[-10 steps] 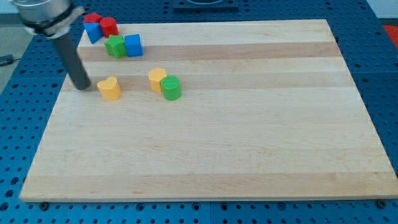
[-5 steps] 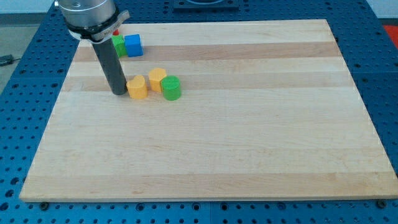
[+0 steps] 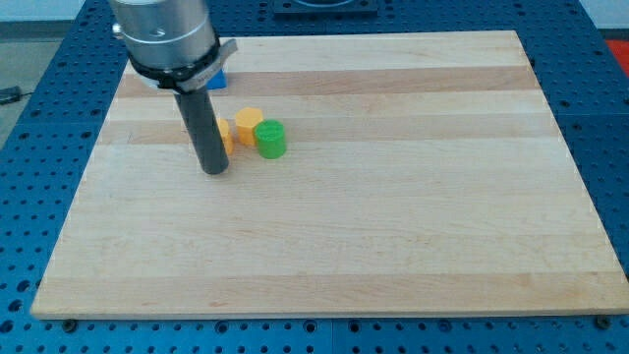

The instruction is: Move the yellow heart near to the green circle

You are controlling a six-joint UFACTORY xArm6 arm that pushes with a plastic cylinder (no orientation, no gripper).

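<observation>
In the camera view, my tip rests on the wooden board in its far left part. It is a plain dark rod with nothing to open or close, and it holds nothing. The yellow heart sits just to the right of the rod and slightly farther back, mostly hidden behind it, so I cannot tell whether they touch. Right of the heart stands a second yellow block, and the green circle is just beside that block on its near right side. The three blocks form a tight cluster. A blue block peeks out from behind the arm near the board's far edge. Wide bare wood stretches to the right and toward the near edge.
</observation>
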